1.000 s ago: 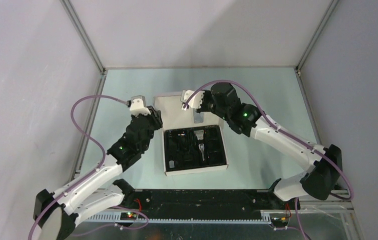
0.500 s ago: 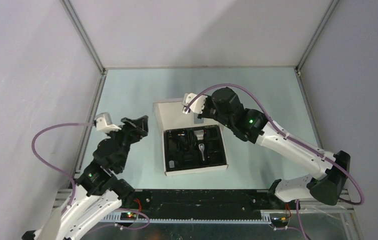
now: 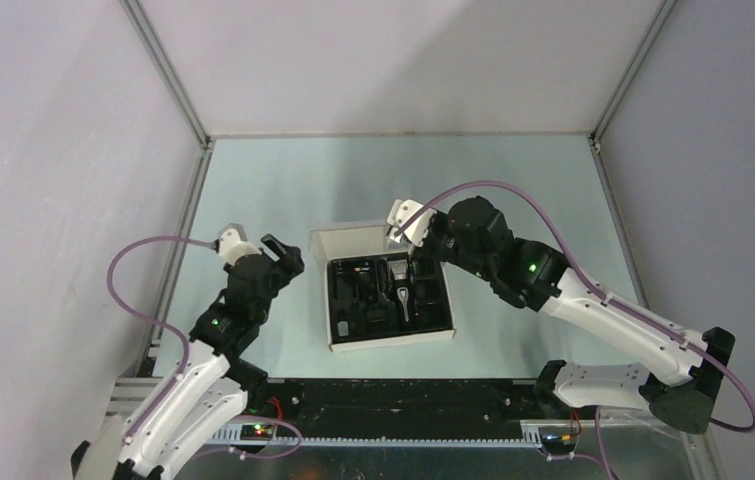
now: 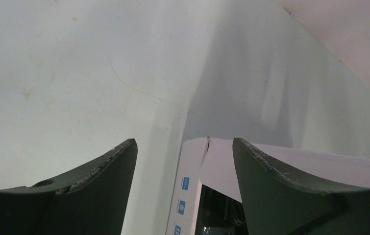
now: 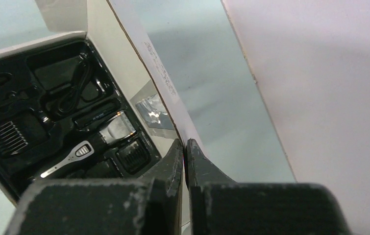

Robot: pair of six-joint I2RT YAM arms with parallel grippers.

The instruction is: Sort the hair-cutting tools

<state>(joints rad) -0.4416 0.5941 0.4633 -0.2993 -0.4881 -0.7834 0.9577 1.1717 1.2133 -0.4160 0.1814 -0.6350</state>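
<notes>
**Top and wrist views, box-opening stage.** The box (image 3: 393,341) lies at mid-table between the two arms, its lid (image 3: 348,240) raised at the far edge.

The right gripper (image 5: 185,145) is at the lid's far right corner. Its fingers are pressed almost together with the thin cardboard edge running down between them. This appears to be a pinch grip that holds the lid back so the black tray (image 5: 50,68) is exposed.

The tools all lie in the tray's moulded recesses:
- The silver-and-black clipper (image 5: 70,159) is near the middle.
- Ribbed comb attachments (image 5: 7,134) are to either side of it.
- A coiled cable (image 5: 70,98) is in a further recess.

None of them has been lifted, so sorting proper is judged not yet begun.

The left gripper (image 4: 183,142) hovers over the bare table (image 3: 513,190) just left of the box. Its fingers are spread wide and empty, and they point towards the box's far left corner. With the lid held by the other arm, this free hand is well placed to reach in for the first piece. The thin lid could slip from the pinch and fall across the tray.
</notes>
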